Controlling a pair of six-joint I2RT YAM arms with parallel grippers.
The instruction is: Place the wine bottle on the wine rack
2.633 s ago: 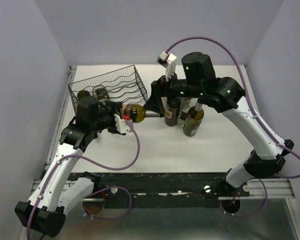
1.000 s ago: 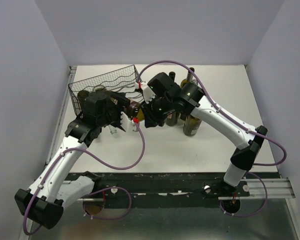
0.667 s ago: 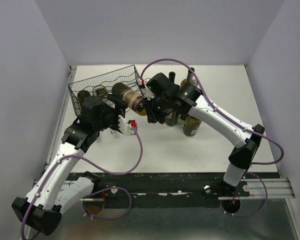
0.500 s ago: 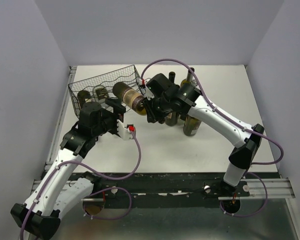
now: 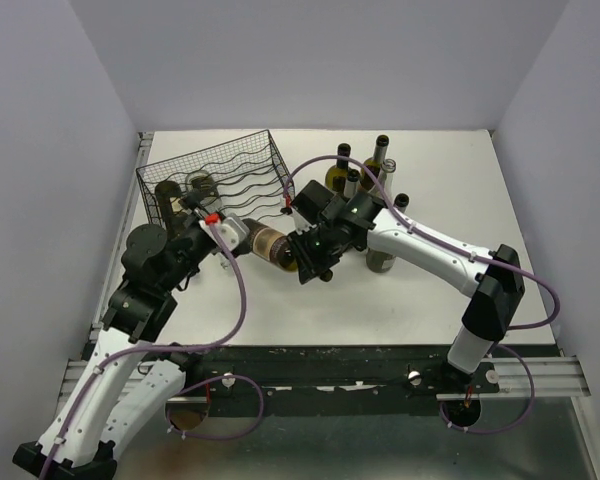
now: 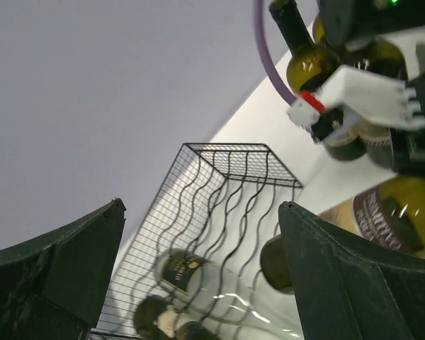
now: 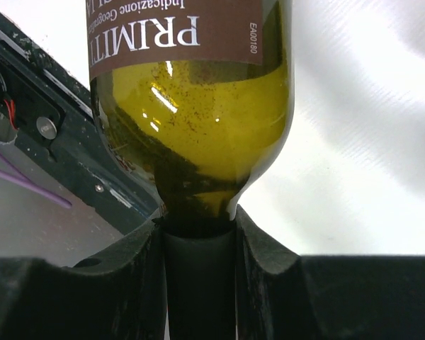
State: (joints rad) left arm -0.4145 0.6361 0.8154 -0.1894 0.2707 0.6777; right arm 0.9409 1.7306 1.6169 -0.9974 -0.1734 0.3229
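Glass of the wine bottle [image 5: 263, 244] is shining olive-green and smooth, a brown label [image 7: 171, 32] with white lettering wrapping its round body. Your right gripper [image 5: 305, 264] is pinching the dark neck tightly from both sides. The bottle is lying nearly level over the white table [image 5: 380, 300], just in front of the near right corner of the wine rack [image 5: 242, 168]. Its long axis is running diagonally, base pointing toward the rack and your left gripper [image 6: 198, 212], neck toward you and rightward. Your left gripper is gaping wide, gripping nothing. Thin black wire is waving in rows across the rack, cradling two bottles [image 5: 202, 184] at its left end.
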